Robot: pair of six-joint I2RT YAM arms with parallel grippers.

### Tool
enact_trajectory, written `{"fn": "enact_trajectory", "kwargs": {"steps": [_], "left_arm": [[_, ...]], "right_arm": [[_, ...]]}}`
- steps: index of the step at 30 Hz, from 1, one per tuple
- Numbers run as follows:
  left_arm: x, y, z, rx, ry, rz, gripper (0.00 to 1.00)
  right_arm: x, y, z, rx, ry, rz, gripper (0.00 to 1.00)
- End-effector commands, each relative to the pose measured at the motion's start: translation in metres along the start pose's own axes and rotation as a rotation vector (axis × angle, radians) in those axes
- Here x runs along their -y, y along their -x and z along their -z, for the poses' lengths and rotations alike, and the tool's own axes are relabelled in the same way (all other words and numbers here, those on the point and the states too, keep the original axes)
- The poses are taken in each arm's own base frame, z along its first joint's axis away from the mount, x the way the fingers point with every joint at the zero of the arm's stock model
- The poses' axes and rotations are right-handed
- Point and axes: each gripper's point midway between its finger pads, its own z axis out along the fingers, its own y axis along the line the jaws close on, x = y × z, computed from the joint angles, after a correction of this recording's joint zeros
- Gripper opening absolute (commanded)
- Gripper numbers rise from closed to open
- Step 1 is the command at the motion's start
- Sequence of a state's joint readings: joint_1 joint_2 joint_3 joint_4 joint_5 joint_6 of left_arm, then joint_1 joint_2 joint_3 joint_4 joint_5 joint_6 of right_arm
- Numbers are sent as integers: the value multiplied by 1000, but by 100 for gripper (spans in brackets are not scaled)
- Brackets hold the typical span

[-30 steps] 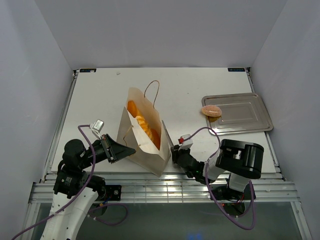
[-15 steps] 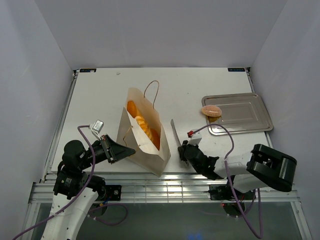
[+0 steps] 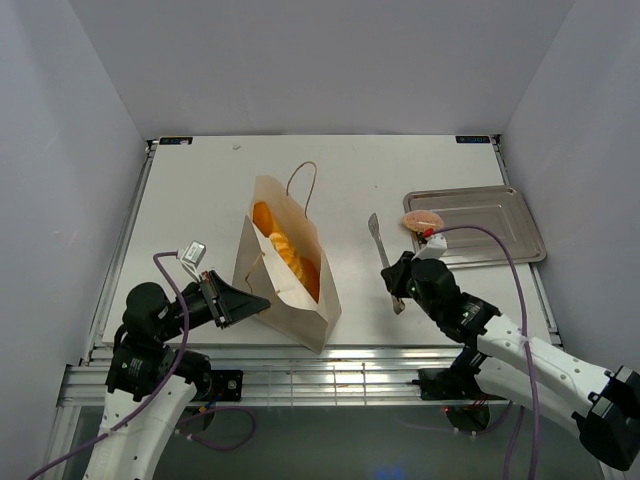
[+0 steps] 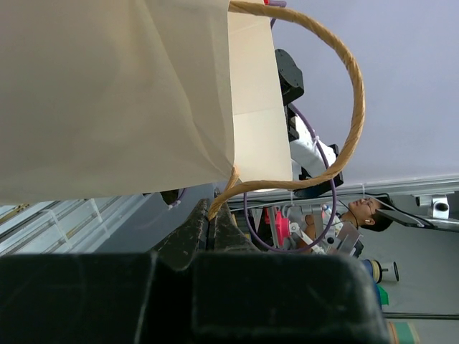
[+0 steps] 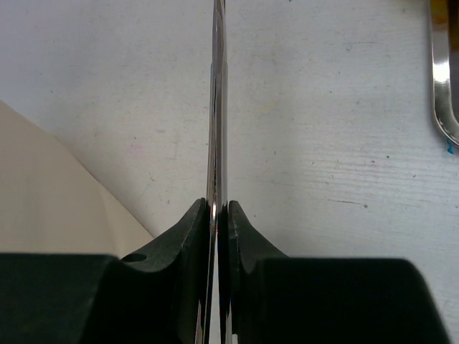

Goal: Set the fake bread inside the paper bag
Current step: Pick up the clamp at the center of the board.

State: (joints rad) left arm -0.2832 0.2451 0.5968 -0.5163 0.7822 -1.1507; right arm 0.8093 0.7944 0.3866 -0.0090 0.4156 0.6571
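paper bag (image 3: 288, 312) handle (image 4: 355, 107) is pinched in the left gripper (image 4: 211, 222), pastries (image 3: 285, 255) already inside; right of the bag the right gripper (image 5: 217, 215) squeezes the tongs (image 3: 383, 262) shut, pink bun (image 3: 422, 221) beyond on the tray (image 3: 495, 228) lip. shut tongs may just shove it away.

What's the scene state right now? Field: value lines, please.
paper bag: open, standing tilted on the table
bread in bag: several golden-orange pieces visible inside
bread outside: pinkish bun at the tray's left rim
tray: otherwise bare
left gripper: shut on the paper bag's cord handle
right gripper: shut on the tongs, between bag and tray
tongs tips: closed, holding nothing
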Motion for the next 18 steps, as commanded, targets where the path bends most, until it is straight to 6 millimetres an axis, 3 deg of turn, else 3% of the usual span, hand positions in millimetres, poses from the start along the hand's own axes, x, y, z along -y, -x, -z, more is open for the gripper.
{"fn": "enact_trajectory", "kwargs": {"steps": [1, 7, 13, 18], "left_arm": [[3, -2, 2, -3, -6, -5, 0], [4, -2, 3, -4, -4, -6, 0], [2, -3, 2, -10, -2, -8, 0], [2, -4, 2, -17, -5, -6, 0]], "right_arm": [[6, 4, 13, -77, -33, -42, 8], [23, 17, 21, -85, -43, -173, 15], [31, 39, 33, -65, 28, -325, 10], [31, 31, 38, -135, 100, -448, 8]]}}
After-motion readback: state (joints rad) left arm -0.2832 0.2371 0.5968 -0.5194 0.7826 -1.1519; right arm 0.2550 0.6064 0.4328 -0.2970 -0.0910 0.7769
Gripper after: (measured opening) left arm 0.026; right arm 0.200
